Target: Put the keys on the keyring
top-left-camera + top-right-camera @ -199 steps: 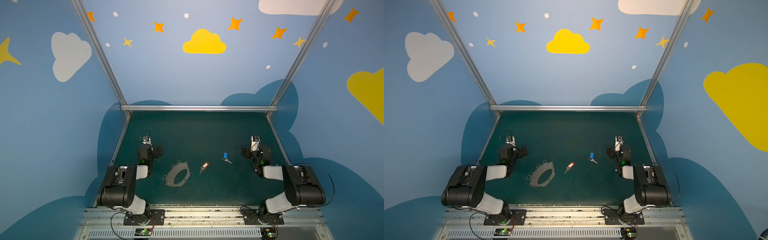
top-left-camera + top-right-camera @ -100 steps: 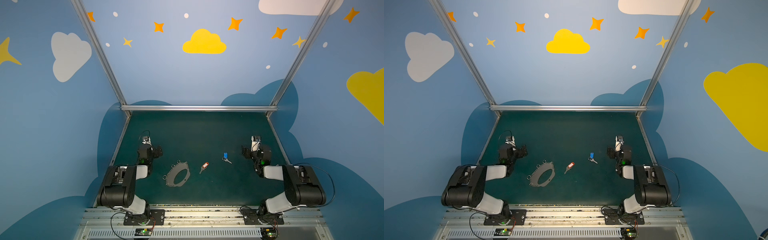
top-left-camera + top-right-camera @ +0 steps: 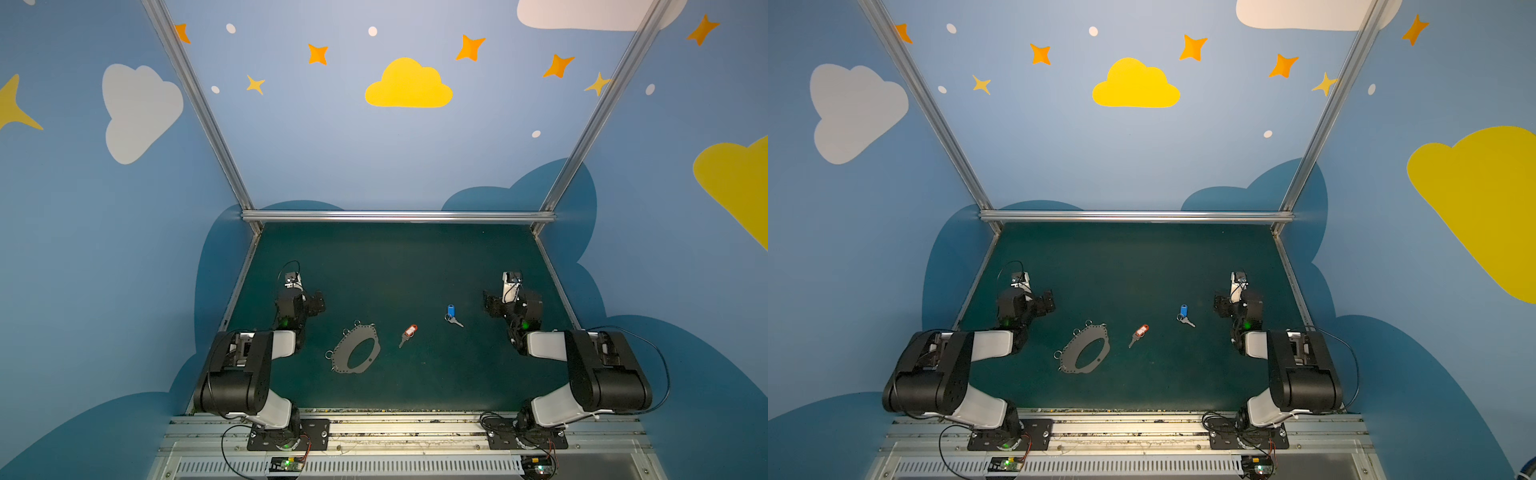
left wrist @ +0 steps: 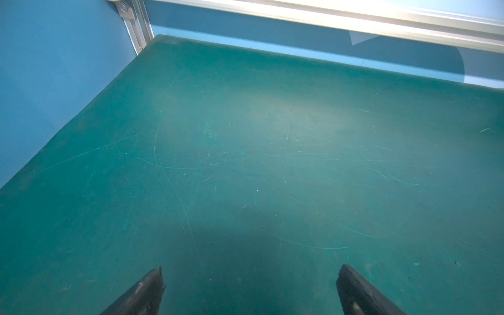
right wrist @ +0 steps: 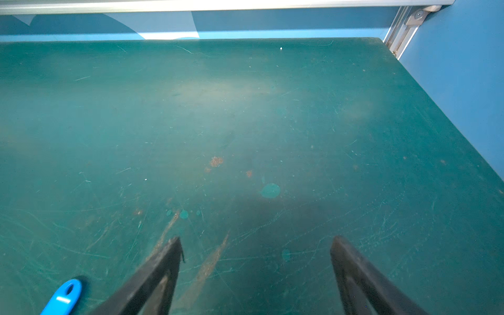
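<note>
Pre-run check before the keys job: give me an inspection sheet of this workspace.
Surface: green mat, scratched, with rusty stains.
Job's things: keyring flat on the mat; red-tagged key and blue-tagged key lie apart beside it, neither attached.
Clutter: nothing seen.
Grippers: left gripper and right gripper open, empty, at the mat's sides.
Cables: black cable loops at the left wrist; second cable trails from the right arm.
Surroundings: blue walls with clouds and stars; aluminium frame.

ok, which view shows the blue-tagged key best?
A top view: in both top views the blue-tagged key shows whole, tag, ring and blade. Right wrist catches only its blue tag at the frame edge. Left wrist shows none of it.
</note>
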Robot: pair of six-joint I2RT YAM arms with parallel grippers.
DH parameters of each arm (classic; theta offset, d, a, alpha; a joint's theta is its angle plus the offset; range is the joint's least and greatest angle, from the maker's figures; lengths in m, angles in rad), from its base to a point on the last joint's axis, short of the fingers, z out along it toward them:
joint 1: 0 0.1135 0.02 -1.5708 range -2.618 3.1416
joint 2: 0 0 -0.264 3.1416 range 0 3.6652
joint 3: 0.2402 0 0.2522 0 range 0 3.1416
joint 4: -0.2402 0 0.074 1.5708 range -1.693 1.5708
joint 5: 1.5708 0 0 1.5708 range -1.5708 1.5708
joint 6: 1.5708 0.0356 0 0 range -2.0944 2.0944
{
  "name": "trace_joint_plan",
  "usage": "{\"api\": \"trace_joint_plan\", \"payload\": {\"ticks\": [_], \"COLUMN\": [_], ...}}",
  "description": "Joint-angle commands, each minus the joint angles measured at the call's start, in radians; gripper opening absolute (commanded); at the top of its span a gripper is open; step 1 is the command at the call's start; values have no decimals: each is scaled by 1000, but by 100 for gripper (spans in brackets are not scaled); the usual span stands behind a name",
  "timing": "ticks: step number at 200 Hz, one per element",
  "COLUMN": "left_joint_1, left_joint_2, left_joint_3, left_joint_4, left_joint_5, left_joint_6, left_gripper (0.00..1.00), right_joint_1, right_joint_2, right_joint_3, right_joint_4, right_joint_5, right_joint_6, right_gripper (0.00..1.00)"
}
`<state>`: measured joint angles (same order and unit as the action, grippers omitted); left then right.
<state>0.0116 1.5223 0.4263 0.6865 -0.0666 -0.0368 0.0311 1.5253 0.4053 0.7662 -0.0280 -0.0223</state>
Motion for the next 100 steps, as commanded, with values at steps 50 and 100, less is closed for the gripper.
{"api": "trace_joint_plan", "payload": {"ticks": [50, 100], "left_joint_1": [9, 21], "left_joint_2": [-16, -203], "left_joint_3": [16, 254], "left_joint_4": [-6, -467], "left_joint_5": [14, -85], "left_joint_6": [8, -187], "left_gripper": [100, 100], "right_joint_1": [-3, -7], "right_joint_2": [-21, -261], "right_joint_3": [12, 247], "right_joint_4": [1, -532], "right_joint_5": [-4, 38], "right_joint_6": [13, 209], "right_gripper": [87, 87]}}
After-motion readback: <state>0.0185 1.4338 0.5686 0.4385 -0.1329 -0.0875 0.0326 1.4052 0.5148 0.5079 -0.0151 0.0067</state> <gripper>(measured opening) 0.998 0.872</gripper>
